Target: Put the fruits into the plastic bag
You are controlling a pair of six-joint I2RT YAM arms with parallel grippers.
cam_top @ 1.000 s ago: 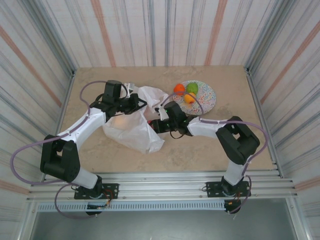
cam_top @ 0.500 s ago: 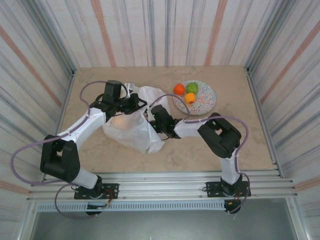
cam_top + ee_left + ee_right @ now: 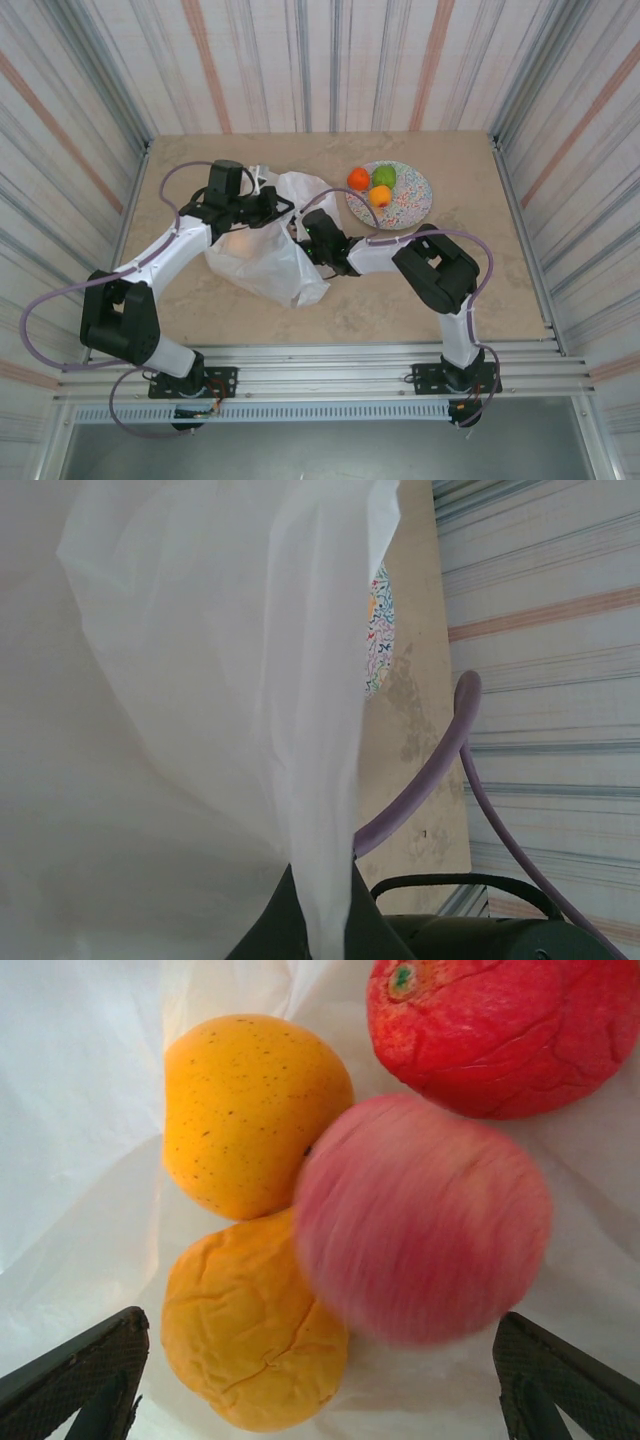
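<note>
Right gripper (image 3: 320, 1360): my fingers (image 3: 85, 1365) are spread wide and clear of the fruit, inside the mouth of the plastic bag (image 3: 262, 262), over a blurred pink fruit (image 3: 420, 1220), a red fruit (image 3: 490, 1030), a speckled yellow-orange fruit (image 3: 250, 1110) and a wrinkled orange fruit (image 3: 250, 1350) bunched on the film. Left gripper (image 3: 268, 206): pressed together on the bag's upper edge, holding it up. Open room: bare table (image 3: 450, 300) to my right, and the plate (image 3: 415, 208) near the bag, bearing three fruits (image 3: 379, 196).

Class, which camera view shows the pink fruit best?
The right wrist view: the pink fruit is close and large, though slightly blurred. In the top external and left wrist views, the film of the plastic bag hides it.
</note>
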